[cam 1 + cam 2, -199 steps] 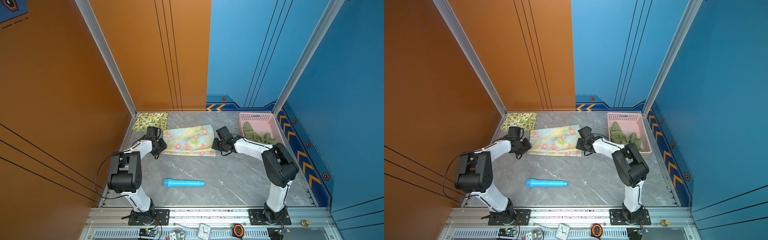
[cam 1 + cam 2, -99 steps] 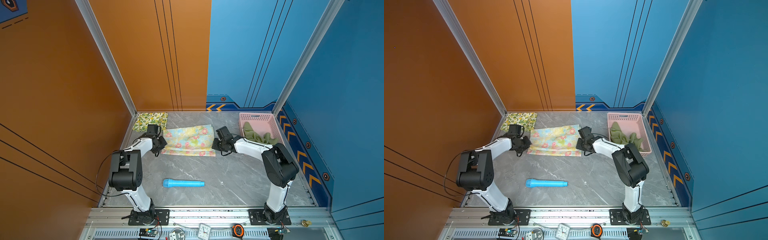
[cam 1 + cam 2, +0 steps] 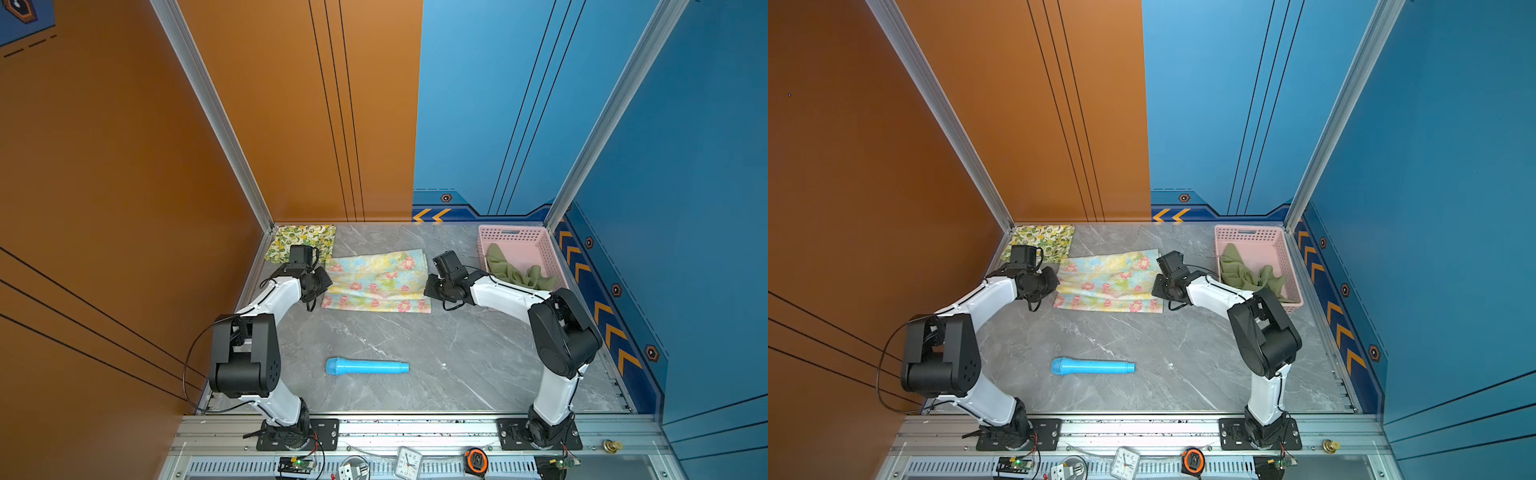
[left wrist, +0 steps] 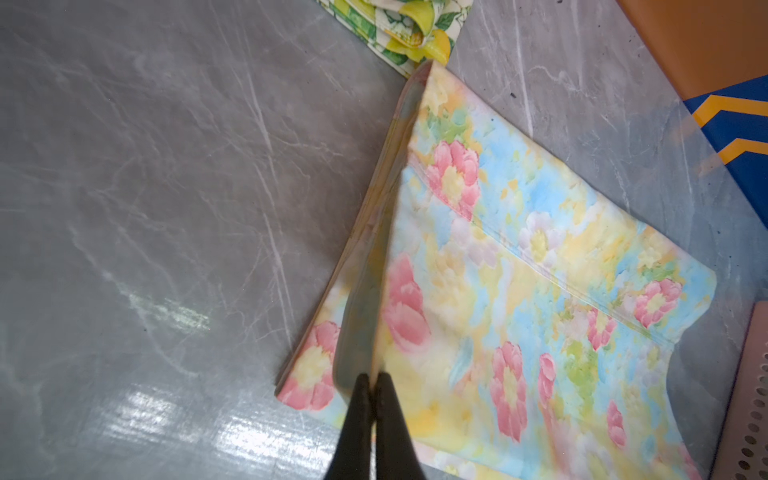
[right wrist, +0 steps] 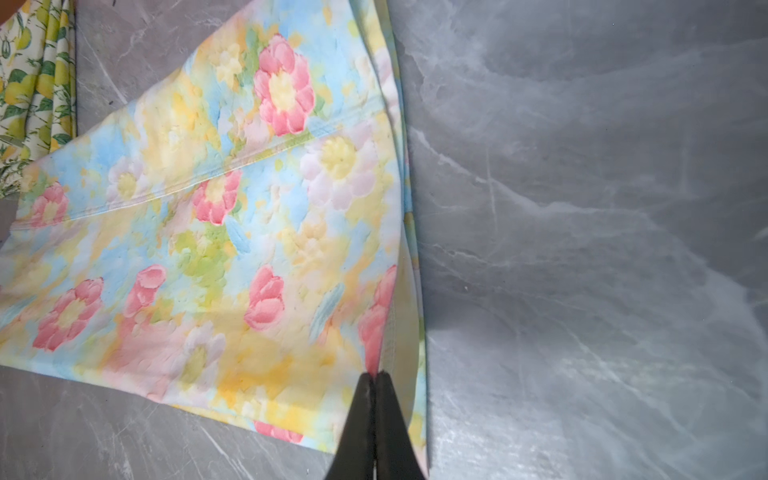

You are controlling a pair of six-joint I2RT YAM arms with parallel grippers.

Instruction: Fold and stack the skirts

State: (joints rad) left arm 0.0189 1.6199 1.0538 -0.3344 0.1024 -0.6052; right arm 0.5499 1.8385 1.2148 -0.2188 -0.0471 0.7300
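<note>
At opposite side edges of the floral skirt (image 3: 376, 282), the left claw (image 4: 372, 380) and right claw (image 5: 375, 378) each pinch the cloth tight; bare bench (image 3: 374, 332) lies open before it.

Middle skirt (image 3: 376, 282) left of basket (image 3: 519, 239)

Front half of the tabletop (image 3: 457, 353) is open, only a blue tube (image 3: 367, 367) lying crosswise mid-way. Back strip crowded: floral skirt (image 3: 376, 282) spread in the middle, lemon skirt (image 3: 305, 239) in the far-left corner just beside it, pink basket (image 3: 519, 240) filling the far-right corner. Bare grey gap runs behind the floral skirt, between lemon skirt and pink basket.
</note>
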